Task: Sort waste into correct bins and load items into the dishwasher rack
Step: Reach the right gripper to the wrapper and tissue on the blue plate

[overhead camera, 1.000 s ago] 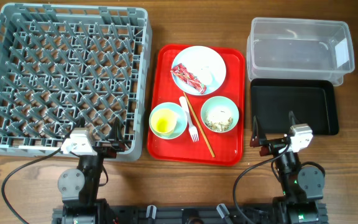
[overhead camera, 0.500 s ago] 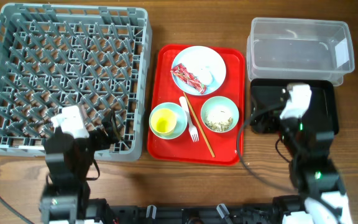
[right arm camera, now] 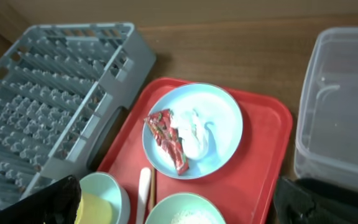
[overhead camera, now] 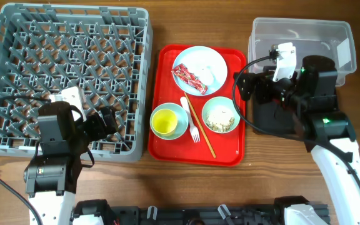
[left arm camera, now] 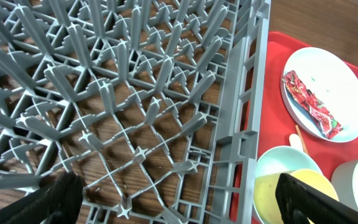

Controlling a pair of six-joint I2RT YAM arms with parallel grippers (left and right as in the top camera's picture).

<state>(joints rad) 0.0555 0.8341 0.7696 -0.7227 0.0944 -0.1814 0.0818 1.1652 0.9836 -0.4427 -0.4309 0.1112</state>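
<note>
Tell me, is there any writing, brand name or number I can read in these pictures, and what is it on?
No text here can be read.
Snack wrapper on the plate: red-and-white print, too crumpled and small to read.
White patch in front of the clear tub, the camera mount on the right gripper: no lettering visible.
Dishwasher rack, bowls, red tray: no lettering visible.

A robotics lab bench staged as a dish-clearing station: a bare wooden desk carries a grey dishwasher rack at upper left, a red serving tray in the centre, and two robot arms along the lower edge.
</note>
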